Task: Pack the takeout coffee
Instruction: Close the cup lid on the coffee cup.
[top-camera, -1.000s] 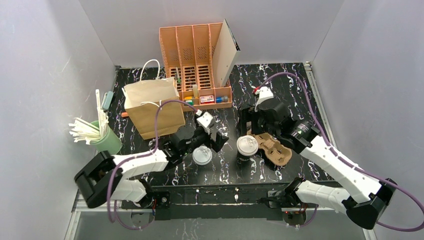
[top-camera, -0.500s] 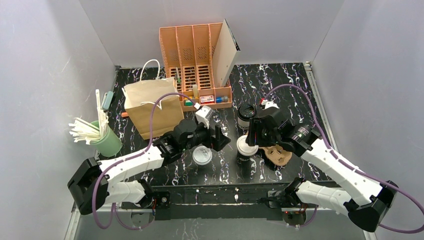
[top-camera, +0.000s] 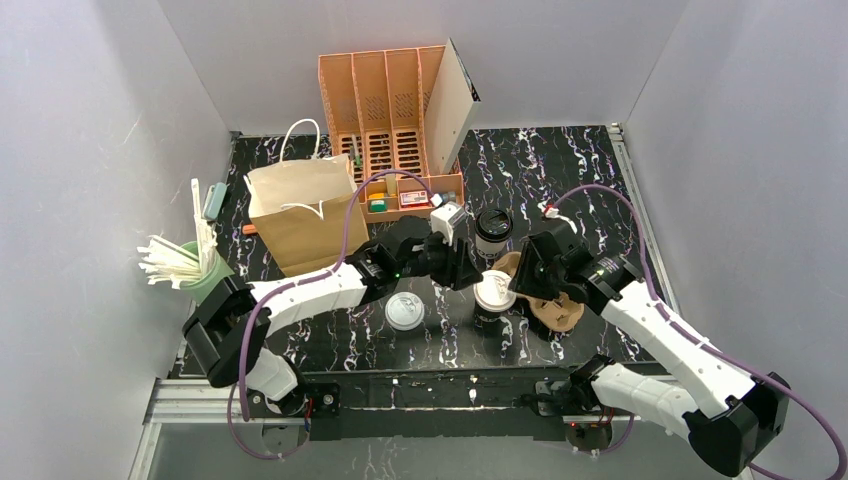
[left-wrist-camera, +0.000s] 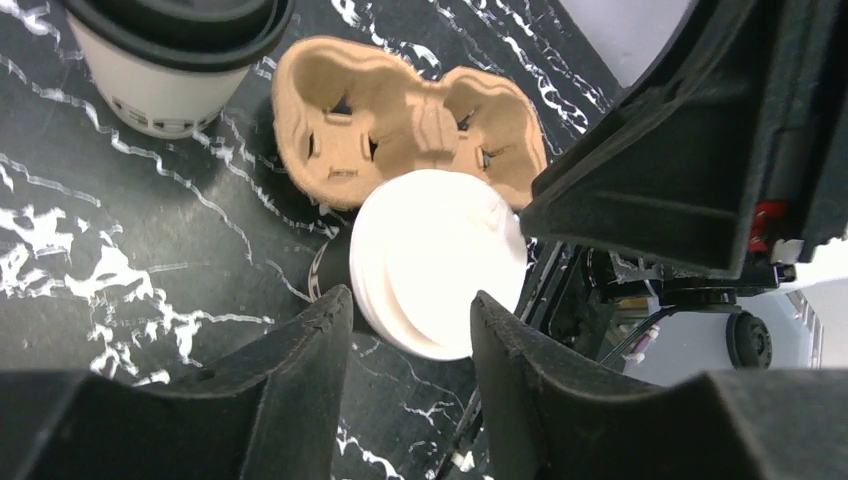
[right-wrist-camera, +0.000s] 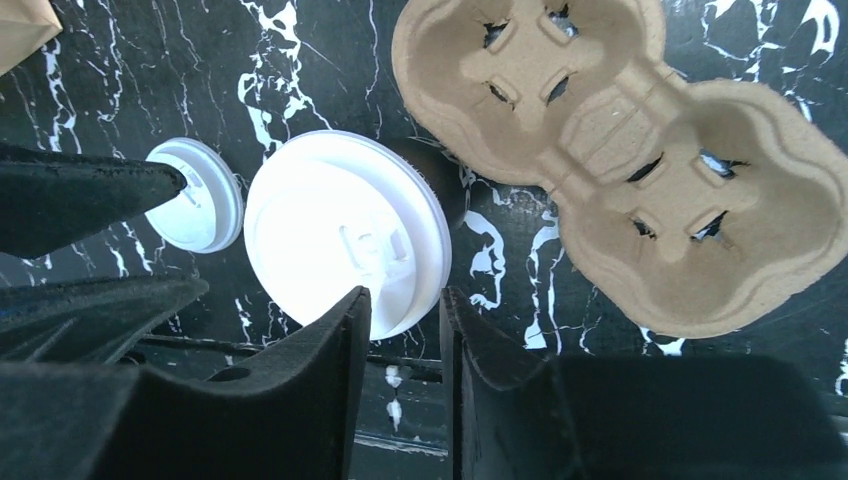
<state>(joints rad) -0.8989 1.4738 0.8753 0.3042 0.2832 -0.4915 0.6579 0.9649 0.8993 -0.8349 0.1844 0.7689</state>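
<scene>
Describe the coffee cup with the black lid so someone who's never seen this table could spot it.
Find the orange organizer at the back of the table; just in front of its right end stands a small white paper cup. Its lid is black, while the dark cup in front of it wears a white lid.

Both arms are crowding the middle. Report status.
Left gripper, right gripper: jaws apart, empty, at the white-lidded cup. Black-lidded coffee cup stands untouched beyond it. Cardboard carrier beside, empty.

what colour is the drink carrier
The drink carrier is plain tan-brown moulded cardboard; the right wrist view shows it best.
</scene>
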